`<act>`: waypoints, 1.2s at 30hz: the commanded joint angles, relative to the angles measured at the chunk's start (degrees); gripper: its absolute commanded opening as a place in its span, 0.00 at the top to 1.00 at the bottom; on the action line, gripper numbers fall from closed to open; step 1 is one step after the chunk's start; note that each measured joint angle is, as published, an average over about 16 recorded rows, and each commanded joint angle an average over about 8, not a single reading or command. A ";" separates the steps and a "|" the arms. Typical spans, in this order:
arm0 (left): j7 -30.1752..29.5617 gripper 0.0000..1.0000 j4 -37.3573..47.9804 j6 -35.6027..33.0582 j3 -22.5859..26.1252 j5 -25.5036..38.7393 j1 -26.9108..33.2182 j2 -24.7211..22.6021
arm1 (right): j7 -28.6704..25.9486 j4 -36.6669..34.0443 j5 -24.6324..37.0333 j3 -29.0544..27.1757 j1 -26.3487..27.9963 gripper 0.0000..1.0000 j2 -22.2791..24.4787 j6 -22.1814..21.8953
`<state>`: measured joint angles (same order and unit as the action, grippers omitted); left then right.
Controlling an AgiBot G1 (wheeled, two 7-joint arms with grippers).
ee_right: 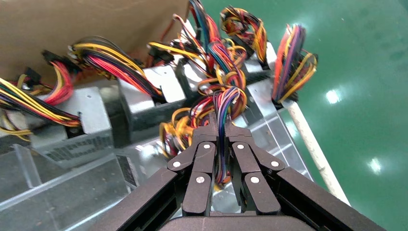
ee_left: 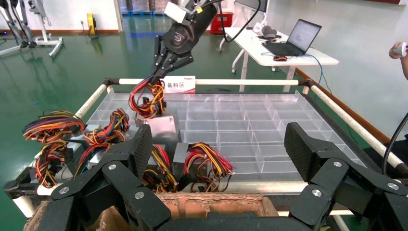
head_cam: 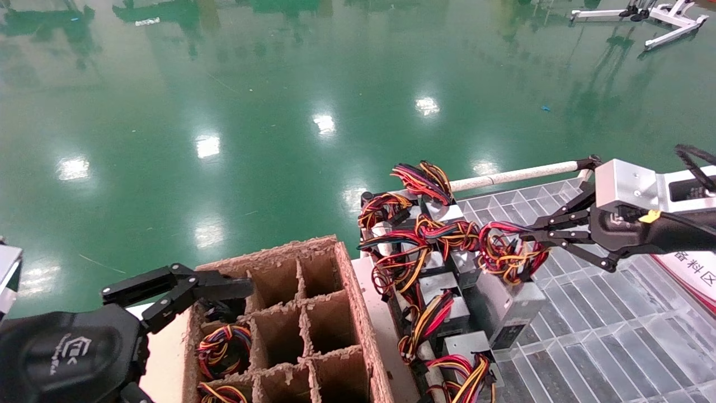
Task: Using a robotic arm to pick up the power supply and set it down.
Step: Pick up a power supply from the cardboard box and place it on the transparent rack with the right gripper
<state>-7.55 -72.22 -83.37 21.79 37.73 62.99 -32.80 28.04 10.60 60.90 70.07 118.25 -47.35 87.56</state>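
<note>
The right gripper [head_cam: 526, 238] is pinching the wire bundle [head_cam: 506, 254] of the power supply [head_cam: 512, 310], which is hanging tilted over the clear divided tray [head_cam: 604, 313], beside other supplies [head_cam: 442, 291] crowding the tray's left edge. The left gripper [head_cam: 184, 291] is hovering with fingers spread above a cardboard divider box [head_cam: 313, 313], where wire bundles are showing in two cells. Glossy green floor [head_cam: 224, 112] is lying beyond.

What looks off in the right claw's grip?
The right claw is shut on the looped red-yellow wire bundle, not the small silver-grey metal power supply box, which hangs tilted from its wires over the clear divided tray.
</note>
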 commanded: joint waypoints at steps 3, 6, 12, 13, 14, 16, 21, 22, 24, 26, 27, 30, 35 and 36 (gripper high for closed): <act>0.00 0.00 0.00 0.00 0.00 0.00 0.00 0.00 | 1.41 -2.49 -0.20 -0.19 -0.05 1.00 -0.93 -0.82; 0.00 0.00 0.00 0.00 0.00 0.00 0.00 0.00 | 2.25 -3.67 -0.58 -0.43 -0.44 1.00 -1.77 -0.97; 0.00 0.00 0.00 0.00 0.00 0.00 0.00 0.00 | 3.39 -5.14 -1.24 -0.82 -0.53 1.00 -2.83 0.23; 0.00 0.00 0.00 0.00 0.00 0.00 0.00 0.00 | 3.50 -5.32 -1.37 -0.90 -0.43 1.00 -2.93 0.48; 0.00 0.00 0.00 0.00 0.01 0.00 0.00 0.00 | 3.60 -5.49 -1.50 -0.98 -0.31 1.00 -3.01 0.74; 0.00 0.00 0.00 0.00 0.01 0.00 0.00 0.00 | 3.75 -5.77 -1.69 -1.09 -0.14 1.00 -3.14 1.22; 0.00 0.00 0.00 0.00 0.01 -0.01 0.00 0.00 | 3.97 -6.21 -1.71 -1.00 -0.15 1.00 -3.26 2.01; 0.00 0.00 0.00 0.00 0.01 -0.01 0.00 0.00 | 3.99 -6.27 -1.69 -0.96 -0.18 1.00 -3.21 2.09; 0.00 0.00 0.00 0.00 0.01 -0.01 0.00 0.00 | 4.00 -6.42 -1.65 -0.89 -0.21 1.00 -3.04 2.18; 0.00 0.00 0.00 0.00 0.01 -0.01 0.00 0.00 | 3.96 -6.60 -1.64 -0.84 -0.26 1.00 -2.79 2.22; 0.00 0.00 0.00 0.00 0.01 -0.01 0.00 0.00 | 3.93 -6.69 -1.63 -0.81 -0.31 1.00 -2.64 2.25; 0.01 0.00 0.00 0.00 0.01 -0.01 0.00 0.00 | 3.81 -6.91 -1.58 -0.69 -0.56 1.00 -2.12 2.34; 0.01 0.00 0.00 0.00 0.01 -0.01 0.00 0.00 | 3.67 -7.05 -1.46 -0.48 -0.84 1.00 -1.12 2.43; 0.01 0.00 0.00 0.00 0.01 -0.01 0.00 0.00 | 3.64 -7.05 -1.45 -0.45 -0.82 1.00 -0.92 2.45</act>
<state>-7.55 -72.22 -83.37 21.80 37.72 62.99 -32.80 31.65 3.67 59.40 69.59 117.53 -48.30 90.05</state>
